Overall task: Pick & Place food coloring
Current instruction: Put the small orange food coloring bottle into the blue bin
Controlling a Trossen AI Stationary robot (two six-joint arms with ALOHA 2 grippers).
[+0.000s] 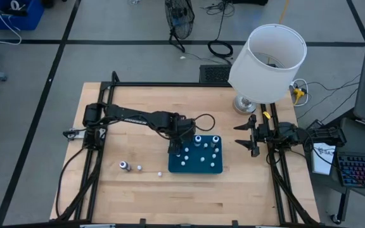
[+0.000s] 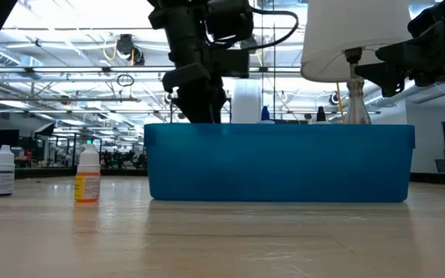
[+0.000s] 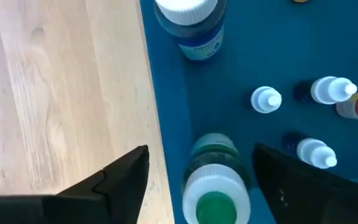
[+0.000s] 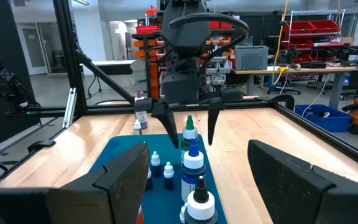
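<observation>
The left hand point(image 1: 177, 147) is hanging over the left edge of the teal tray point(image 1: 215, 168), its two fingers spread wide on either side of a green-capped food coloring bottle point(image 3: 215, 190) that is standing upright just inside the tray wall. The fingers are not touching the bottle (there is clear space on both sides in the left wrist view), so this is looking like the release at the end of a placement. Several more bottles are standing in the tray, among them a larger one with a white cap point(image 3: 188, 22) and small white-tipped droppers point(image 3: 266, 99).

Three bottles are still waiting on the bare desk point(image 1: 138, 107) left of the tray: a purple-labelled one point(image 2: 1, 171), an orange-labelled one point(image 2: 88, 176), and a third, larger one showing left of the two pale dots point(image 1: 160, 173) in the high view.

The right hand point(image 1: 249, 135) is resting open beside the lamp point(image 1: 268, 60), well clear of the tray.

The next move is calling for a straight lift away from the green bottle without tipping it, then a swing toward the bottles on the desk
</observation>
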